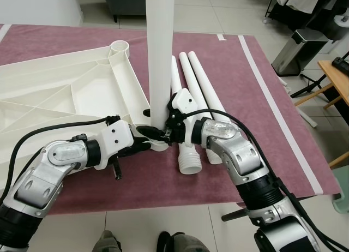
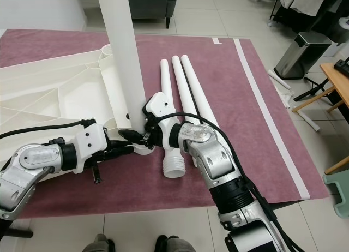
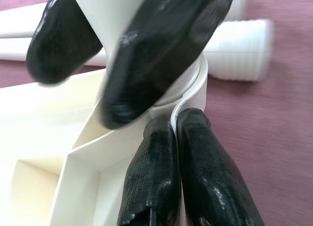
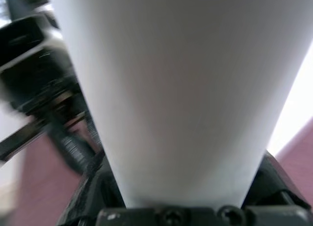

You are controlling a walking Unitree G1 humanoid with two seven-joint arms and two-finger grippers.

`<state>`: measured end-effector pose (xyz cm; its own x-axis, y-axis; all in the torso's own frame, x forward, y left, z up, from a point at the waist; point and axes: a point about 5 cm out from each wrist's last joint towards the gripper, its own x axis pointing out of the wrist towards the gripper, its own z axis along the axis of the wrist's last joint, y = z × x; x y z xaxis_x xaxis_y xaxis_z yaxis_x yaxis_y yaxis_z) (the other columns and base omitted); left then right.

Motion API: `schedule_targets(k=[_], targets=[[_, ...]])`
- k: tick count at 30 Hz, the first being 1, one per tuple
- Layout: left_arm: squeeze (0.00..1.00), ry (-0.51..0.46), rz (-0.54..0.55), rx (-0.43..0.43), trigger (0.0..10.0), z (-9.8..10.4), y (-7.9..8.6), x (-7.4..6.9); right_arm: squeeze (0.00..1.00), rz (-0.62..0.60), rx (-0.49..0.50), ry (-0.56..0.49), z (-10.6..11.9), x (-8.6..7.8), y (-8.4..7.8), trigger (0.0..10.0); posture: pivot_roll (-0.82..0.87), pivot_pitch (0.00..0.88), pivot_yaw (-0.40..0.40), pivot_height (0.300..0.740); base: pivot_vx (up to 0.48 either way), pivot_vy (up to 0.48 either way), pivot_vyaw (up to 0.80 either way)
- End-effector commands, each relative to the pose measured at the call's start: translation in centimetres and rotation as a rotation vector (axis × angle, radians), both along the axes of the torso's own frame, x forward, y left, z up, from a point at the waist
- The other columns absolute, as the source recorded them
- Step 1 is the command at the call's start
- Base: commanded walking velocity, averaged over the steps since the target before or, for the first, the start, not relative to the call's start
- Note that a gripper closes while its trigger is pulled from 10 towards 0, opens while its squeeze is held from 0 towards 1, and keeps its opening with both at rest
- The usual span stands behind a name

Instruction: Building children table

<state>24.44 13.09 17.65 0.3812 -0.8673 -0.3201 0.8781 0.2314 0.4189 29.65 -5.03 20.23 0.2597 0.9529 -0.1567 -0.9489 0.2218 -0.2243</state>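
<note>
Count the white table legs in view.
4: one upright leg in the tabletop corner socket, held by the right gripper; three loose legs side by side on the rug.

Maroon rug (image 1: 234,72) with a pale border stripe covers a table above light floor tiles (image 1: 207,15). A grey pedal bin (image 1: 299,49) and wooden table (image 1: 337,80) stand beyond it; a dark sofa (image 2: 155,4) stands behind.

Both arms: silver metal shells w/ black joint rings, white block at each wrist, black cables looping along forearms. Left gripper (image 1: 146,144) & right gripper (image 1: 170,133) each have two long black fingers (image 3: 205,182), rubbery, glossy, finely textured. Screws along black base of right gripper in right wrist view.
</note>
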Motion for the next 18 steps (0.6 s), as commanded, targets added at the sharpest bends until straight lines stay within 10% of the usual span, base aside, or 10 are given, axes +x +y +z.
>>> schedule_targets(k=[1,2,3,4,6,11,18], targets=[[0.0,0.04,-0.236,0.006,0.0,0.5,-1.5,-1.8,0.0,0.127,-0.019,0.038,-0.3,-0.9,1.0,10.0,0.14,0.151,-0.083,0.74,0.0,0.0,0.0],[0.0,0.048,-0.252,0.011,0.0,0.5,-1.5,-2.2,0.0,0.159,-0.033,0.05,-0.5,-1.0,0.9,10.0,0.15,0.15,-0.083,0.74,0.0,0.0,0.0],[0.0,0.059,-0.27,0.01,0.0,0.5,-1.7,-2.7,0.0,0.187,-0.045,0.067,-0.8,-1.1,0.8,4.7,0.15,0.151,-0.083,0.74,0.0,0.0,0.0],[0.0,0.059,-0.27,0.01,0.0,0.5,-1.7,-2.7,0.0,0.187,-0.045,0.067,-0.8,-1.1,0.8,4.7,0.15,0.151,-0.083,0.74,0.0,0.0,0.0],[0.0,0.069,-0.283,0.008,0.0,0.5,-1.9,-3.1,0.0,0.214,-0.049,0.086,-1.1,-1.3,0.7,0.0,0.15,0.151,-0.081,0.74,0.0,0.0,0.0],[0.0,0.068,-0.278,0.007,0.0,0.5,-1.9,-3.0,0.0,0.193,-0.046,0.097,-1.2,-1.2,0.8,0.0,0.15,0.151,-0.081,0.74,0.0,0.0,0.0],[0.0,0.004,-0.098,-0.036,0.0,1.2,-1.6,0.3,0.0,-0.163,-0.056,0.123,-3.1,1.5,1.5,0.0,0.14,0.153,-0.072,0.74,0.0,0.0,0.0]])
